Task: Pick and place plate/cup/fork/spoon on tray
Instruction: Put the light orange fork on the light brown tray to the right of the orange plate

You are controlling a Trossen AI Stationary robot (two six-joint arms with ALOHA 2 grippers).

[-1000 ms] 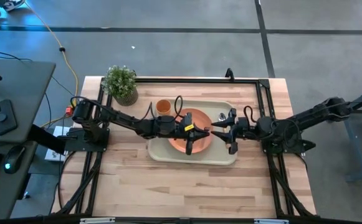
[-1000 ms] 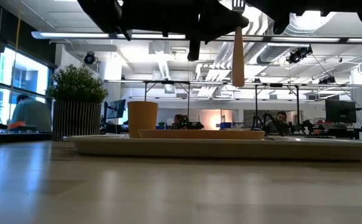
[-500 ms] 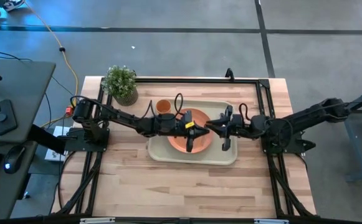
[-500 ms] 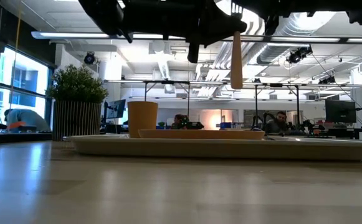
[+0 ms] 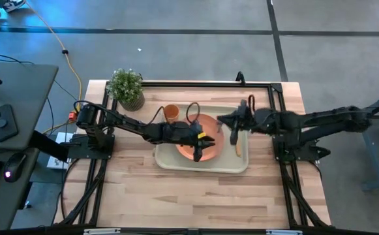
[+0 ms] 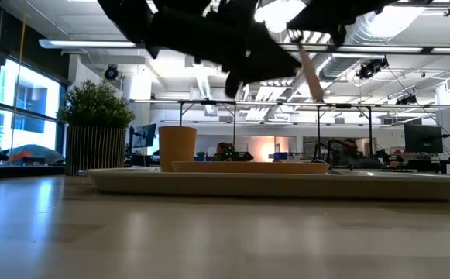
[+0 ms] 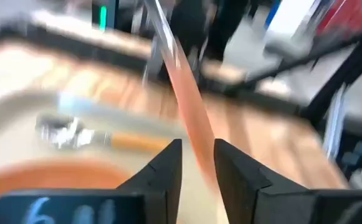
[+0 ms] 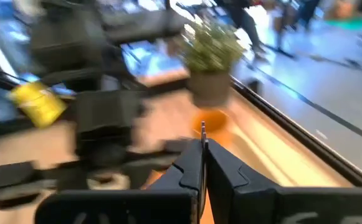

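The pale tray (image 5: 202, 168) holds the orange plate (image 5: 186, 149), the orange cup (image 5: 171, 112) at its far left corner, and the spoon (image 5: 237, 145) lying along its right side. In the left wrist view the spoon (image 7: 81, 135) lies flat with its silver bowl toward the far edge. My right gripper (image 5: 228, 127) is shut on the fork (image 6: 310, 74) above the tray, between plate and spoon. My left gripper (image 5: 204, 140) hovers over the plate, open and empty. In its wrist view the fork's handle (image 7: 187, 99) shows beyond its fingers (image 7: 168, 165). My right gripper pinches the fork near its metal end (image 8: 202, 129), which sticks out between the two shut fingers. The orange handle (image 6: 311, 77) hangs below the gripper, tilted, clear of the tray and plate.
A potted green plant (image 5: 127, 88) stands at the table's far left corner, beyond the tray. A black frame (image 5: 267, 85) runs round the table's edges. Bare wooden table (image 5: 196, 202) lies in front of the tray.
My right gripper has moved toward the table's far edge with the fork and has turned. The fork's handle hung straight down before and now hangs tilted. It stays clear of the tray.
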